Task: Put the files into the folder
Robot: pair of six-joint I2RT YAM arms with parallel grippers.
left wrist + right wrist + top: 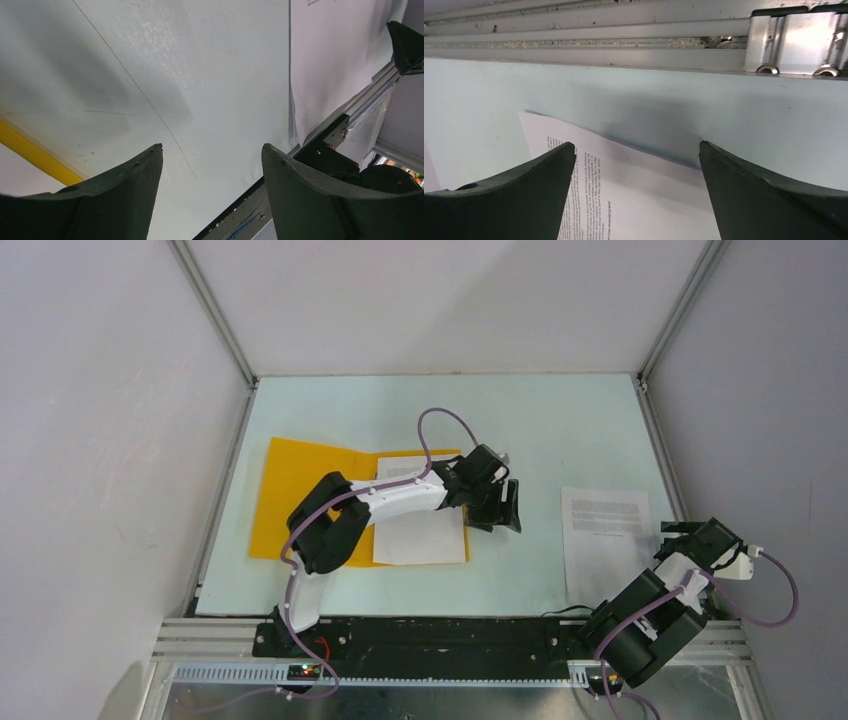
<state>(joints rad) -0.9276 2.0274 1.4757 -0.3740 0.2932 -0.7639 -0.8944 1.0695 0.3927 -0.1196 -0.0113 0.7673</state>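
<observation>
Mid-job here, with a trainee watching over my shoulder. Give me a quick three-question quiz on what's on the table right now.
1. True or false: the left hand is gripping a sheet.
2. Which is nearer the loose sheet? A) the left hand B) the right hand
3. Fill in: in the top view, the sheet on the folder lies on the ___ half of the open folder.

Key: 1 false, its jaws stand open and empty; 2 B; 3 right.

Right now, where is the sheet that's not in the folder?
In the top view the loose sheet lies on the right side of the table, right beside the right end effector, well apart from the open folder on the left.
</observation>
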